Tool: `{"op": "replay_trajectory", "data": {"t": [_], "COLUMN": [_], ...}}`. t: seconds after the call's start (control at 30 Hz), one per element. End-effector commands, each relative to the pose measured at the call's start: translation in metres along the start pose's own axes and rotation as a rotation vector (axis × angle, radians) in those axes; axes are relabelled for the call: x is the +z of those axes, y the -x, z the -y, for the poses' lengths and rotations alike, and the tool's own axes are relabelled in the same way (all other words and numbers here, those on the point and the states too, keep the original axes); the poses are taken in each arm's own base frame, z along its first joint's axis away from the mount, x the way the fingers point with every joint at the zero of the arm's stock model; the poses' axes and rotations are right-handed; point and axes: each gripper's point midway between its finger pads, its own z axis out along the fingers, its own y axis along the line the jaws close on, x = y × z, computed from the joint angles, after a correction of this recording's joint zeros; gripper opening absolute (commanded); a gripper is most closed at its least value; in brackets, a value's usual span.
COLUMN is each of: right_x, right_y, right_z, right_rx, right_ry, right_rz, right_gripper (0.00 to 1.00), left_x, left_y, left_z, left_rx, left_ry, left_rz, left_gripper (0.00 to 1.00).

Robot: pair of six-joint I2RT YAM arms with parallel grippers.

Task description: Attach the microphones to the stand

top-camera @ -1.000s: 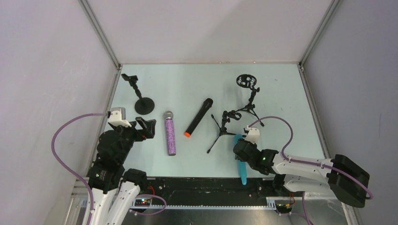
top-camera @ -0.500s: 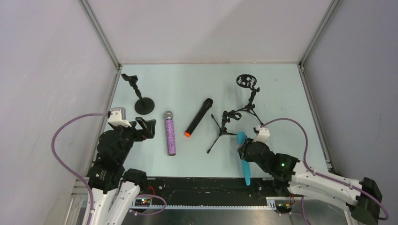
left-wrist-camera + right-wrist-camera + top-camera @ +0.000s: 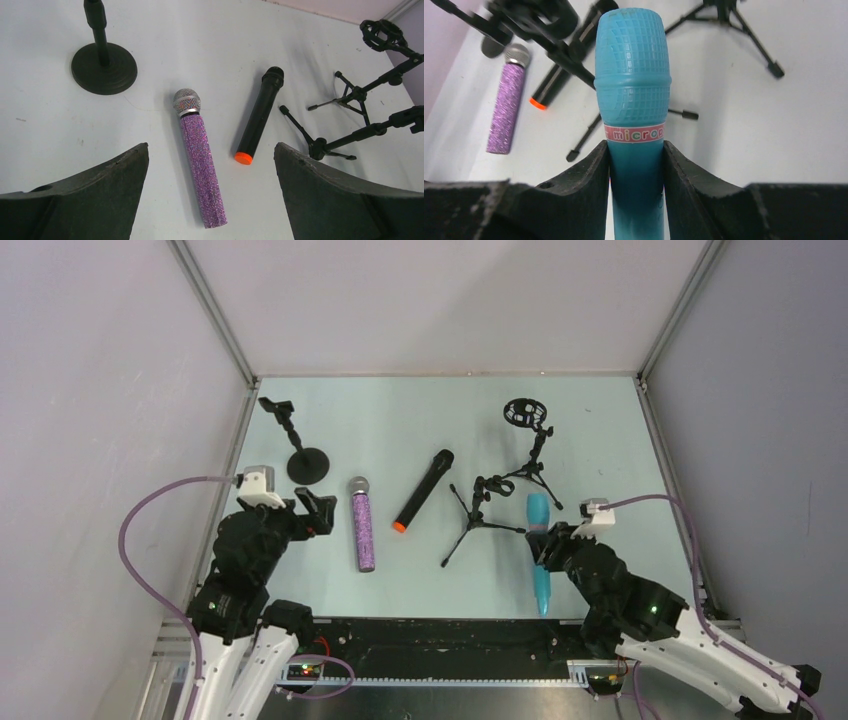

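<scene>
My right gripper [image 3: 548, 545] is shut on the turquoise-blue microphone [image 3: 540, 550] and holds it above the table, head pointing away; in the right wrist view [image 3: 634, 150] the fingers clamp its handle [image 3: 632, 90]. A tripod clip stand [image 3: 472, 515] is just left of it. The purple glitter microphone [image 3: 362, 525] and the black microphone with orange end [image 3: 422, 490] lie on the table; both show in the left wrist view [image 3: 199, 155] [image 3: 260, 116]. My left gripper [image 3: 318, 512] is open and empty, left of the purple mic.
A round-base stand [image 3: 303, 455] is at the back left. A tripod stand with a ring shock mount [image 3: 527, 440] is at the back right. Grey walls enclose the table [image 3: 400, 420] on three sides.
My right arm has lifted the turquoise microphone and carried it right and away from me, swinging it more upright. The left arm has barely moved.
</scene>
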Motion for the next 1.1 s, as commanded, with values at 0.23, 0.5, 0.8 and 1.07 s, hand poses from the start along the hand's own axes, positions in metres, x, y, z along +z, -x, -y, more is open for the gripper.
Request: {"op": "replay_trajectory", "data": {"t": [0.23, 0.5, 0.8, 1.07], "right_x": [-0.041, -0.048, -0.034, -0.024], "right_y": [0.128, 0.148, 0.12, 0.122], "right_z": [-0.061, -0.112, -0.182, -0.206], "right_rx": [-0.089, -0.088, -0.124, -0.012], "right_ry": [0.228, 0.423, 0.661, 0.712], "right_rz": [0.336, 0.372, 0.193, 0.178], "right_gripper": [0.0, 0.0, 0.0, 0.0], "left_x": [0.011, 0.02, 0.02, 0.012], "left_y": [-0.001, -0.016, -0.024, -0.018], "left_z": [0.015, 0.037, 0.073, 0.133], "left_rx": [0.02, -0.005, -0.095, -0.17], "left_ry": [-0.079, -0.187, -0.328, -0.548], "left_rz": [-0.036, -0.149, -0.256, -0.267], "left_gripper": [0.98, 0.98, 0.98, 0.98]}}
